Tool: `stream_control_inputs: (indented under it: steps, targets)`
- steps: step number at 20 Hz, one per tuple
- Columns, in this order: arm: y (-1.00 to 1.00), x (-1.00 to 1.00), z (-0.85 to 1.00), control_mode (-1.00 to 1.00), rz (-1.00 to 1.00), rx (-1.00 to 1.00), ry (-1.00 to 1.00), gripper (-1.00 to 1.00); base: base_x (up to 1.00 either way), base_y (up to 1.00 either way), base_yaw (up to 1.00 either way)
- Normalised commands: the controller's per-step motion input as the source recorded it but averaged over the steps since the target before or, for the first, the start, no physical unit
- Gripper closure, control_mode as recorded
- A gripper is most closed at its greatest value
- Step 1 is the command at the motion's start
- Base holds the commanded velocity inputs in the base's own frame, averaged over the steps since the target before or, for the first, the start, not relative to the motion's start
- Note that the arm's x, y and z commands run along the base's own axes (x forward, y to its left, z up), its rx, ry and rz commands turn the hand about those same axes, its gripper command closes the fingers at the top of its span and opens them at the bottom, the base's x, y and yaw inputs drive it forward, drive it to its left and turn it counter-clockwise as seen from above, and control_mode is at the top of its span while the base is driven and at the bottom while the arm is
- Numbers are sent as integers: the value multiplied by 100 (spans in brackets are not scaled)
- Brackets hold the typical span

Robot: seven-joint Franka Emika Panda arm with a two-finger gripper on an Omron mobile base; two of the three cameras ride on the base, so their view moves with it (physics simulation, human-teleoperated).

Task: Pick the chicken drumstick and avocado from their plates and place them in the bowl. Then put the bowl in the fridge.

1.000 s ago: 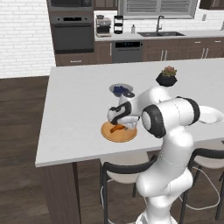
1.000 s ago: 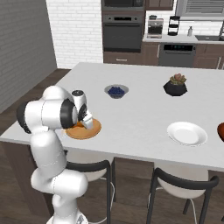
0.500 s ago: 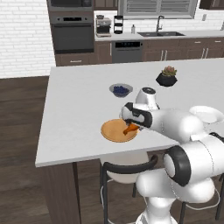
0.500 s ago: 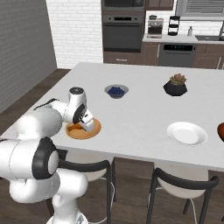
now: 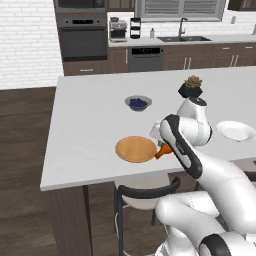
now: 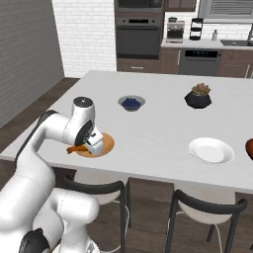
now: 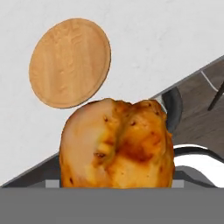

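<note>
Since the earlier frames, the arm has swung wide and lifted the chicken drumstick (image 7: 116, 144) off the wooden plate (image 5: 136, 149). The tool (image 5: 161, 148) grasps it beside the counter (image 5: 90, 120) edge; the bowl (image 6: 249, 148) lies far along the counter, past the white plate (image 6: 211, 150).

the white arm rises from the base, folds at a dark-jointed elbow and reaches back low over the near edge of the counter, its wrist bent downward. the gripper (image 5: 161, 150) sits at the end of the forearm, mostly hidden behind the arm's own links in the left base view; in the right base view the gripper (image 6: 81, 146) hangs under the rounded wrist. its fingers are spread wide around the chicken drumstick (image 7: 117, 144), clamped between them.
</note>
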Motion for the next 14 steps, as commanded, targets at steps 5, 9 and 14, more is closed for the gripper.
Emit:
stream_control_inputs:
  steps: [5, 9, 14]
  targets:
    - [0, 0, 0, 100, 0, 0, 0, 100, -35, -94, -2]
    - [0, 0, 0, 100, 0, 0, 0, 100, -36, -100, 0]
    - [0, 0, 0, 100, 0, 0, 0, 100, -37, -100, 0]
